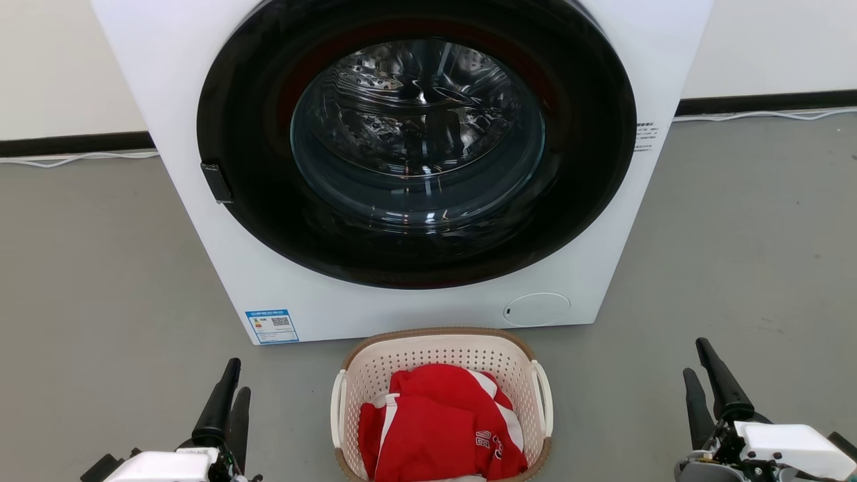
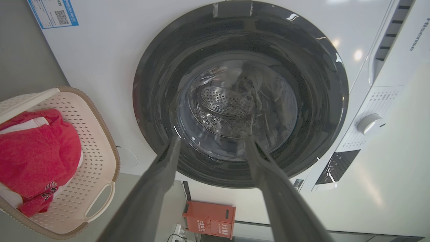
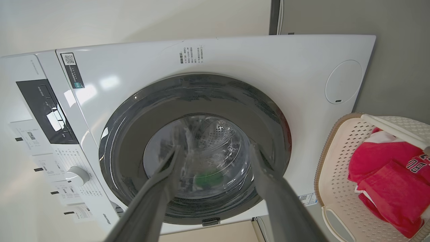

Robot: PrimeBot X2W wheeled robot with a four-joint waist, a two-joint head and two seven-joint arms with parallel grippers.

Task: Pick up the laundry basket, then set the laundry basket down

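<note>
Cream laundry basket (image 1: pixel 435 351) long side toward washer (image 1: pixel 402 311)

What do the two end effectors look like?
The left end effector and right end effector match. Each has two long, tapered black fingers with rounded tips, mounted on a white boxy wrist housing. Exposed dark and metallic hardware sits at the right one's base. No markings are legible. In the wrist views the fingers look matte grey.
</note>
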